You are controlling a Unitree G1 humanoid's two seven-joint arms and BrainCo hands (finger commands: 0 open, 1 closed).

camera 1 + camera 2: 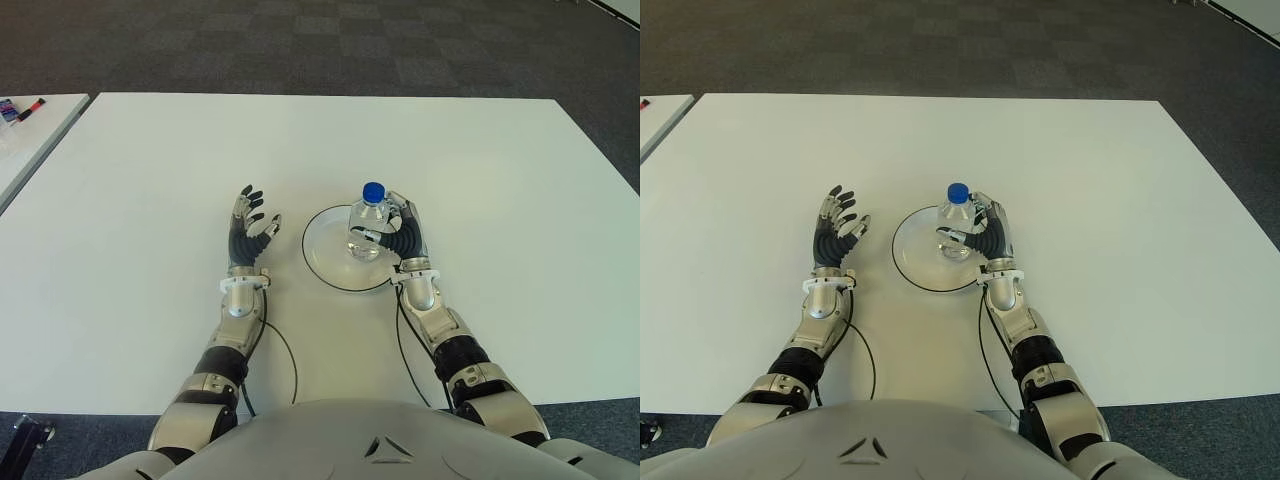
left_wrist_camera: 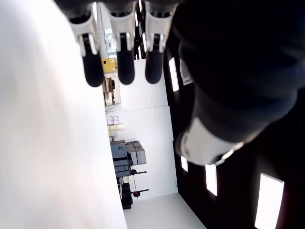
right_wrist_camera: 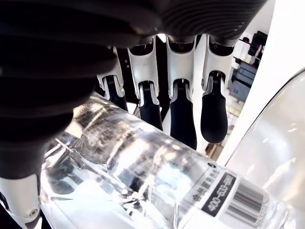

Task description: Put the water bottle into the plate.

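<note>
A clear water bottle (image 1: 368, 228) with a blue cap stands upright in the round glass plate (image 1: 325, 262) at the table's middle. My right hand (image 1: 404, 236) is at the bottle's right side, over the plate's right rim. In the right wrist view its fingers (image 3: 183, 114) are curled round the bottle, and the thumb lies across the bottle's near side. My left hand (image 1: 248, 228) shows left of the plate, fingers spread and holding nothing.
The white table (image 1: 150, 180) stretches wide on all sides of the plate. A second white table edge with small items (image 1: 20, 108) shows at the far left. Thin black cables (image 1: 285, 350) run along both forearms. Dark carpet lies beyond the far edge.
</note>
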